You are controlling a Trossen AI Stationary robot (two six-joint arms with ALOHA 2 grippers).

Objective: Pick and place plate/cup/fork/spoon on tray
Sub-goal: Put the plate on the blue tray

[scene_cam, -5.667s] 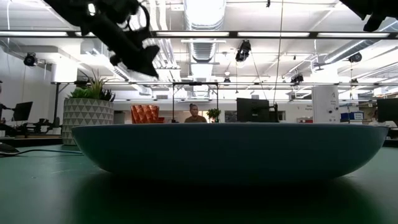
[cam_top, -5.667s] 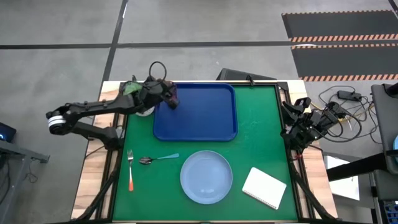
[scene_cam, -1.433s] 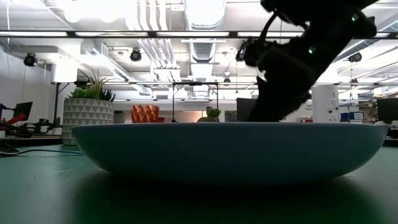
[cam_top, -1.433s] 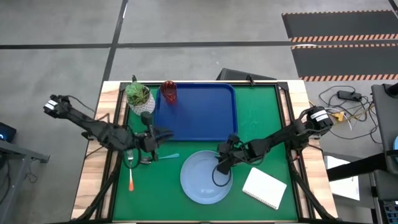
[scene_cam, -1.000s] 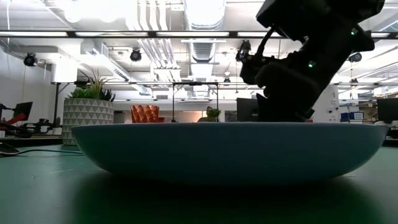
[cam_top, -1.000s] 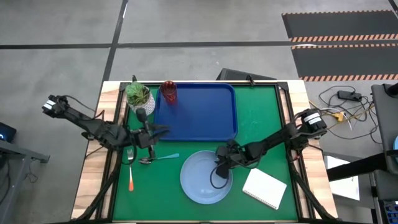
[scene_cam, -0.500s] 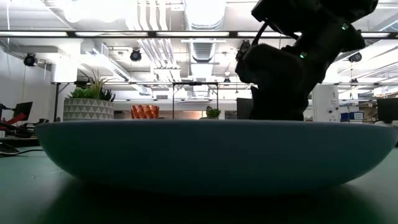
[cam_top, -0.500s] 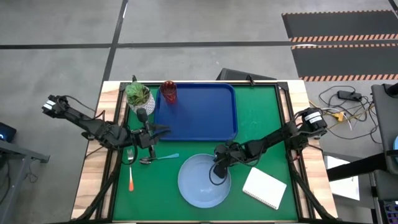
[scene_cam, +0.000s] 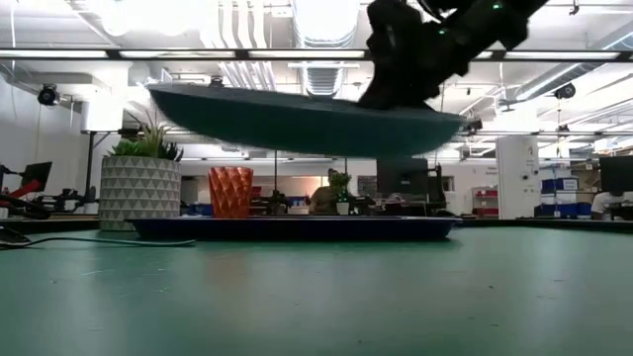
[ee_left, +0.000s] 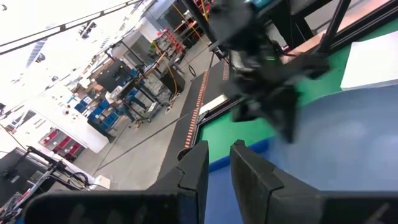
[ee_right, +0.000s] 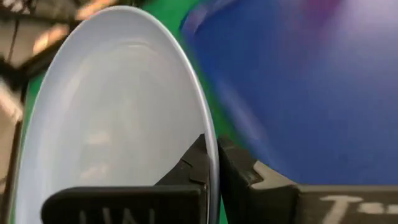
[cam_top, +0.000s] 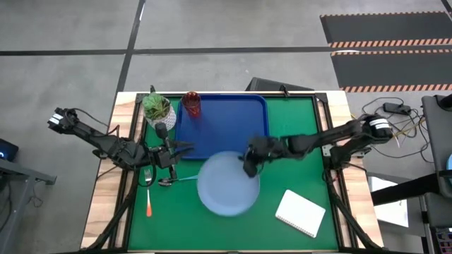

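The pale blue plate (cam_top: 226, 186) is in the air over the green mat, its far edge over the near rim of the dark blue tray (cam_top: 233, 116). My right gripper (cam_top: 248, 164) is shut on the plate. The dark red cup (cam_top: 191, 104) stands upright in the tray's far left corner. The spoon (cam_top: 178, 180) lies on the mat, its handle end hidden under the plate. The fork (cam_top: 148, 195) lies on the mat left of the spoon. My left gripper (cam_top: 181, 148) hovers by the tray's near left corner, fingers nearly together, holding nothing. My right gripper pinches the plate's rim (ee_right: 210, 142) between its two fingers, at the plate's far right side. The fingers point steeply down, the arm coming from the table's right. The plate (scene_cam: 297, 119) is lifted clear of the table and tilted, its free left edge a little higher than the held edge.
A white pot with a green plant (cam_top: 158, 109) stands left of the tray's far left corner. A white notepad (cam_top: 299, 213) lies on the mat at the near right. The green mat (cam_top: 296, 134) lies bare to the right of the tray.
My right gripper has risen and gone toward the table's far edge and the tray, taking the plate with it. The plate, which first slid a little to the left on the mat, is now lifted clear and tilted.
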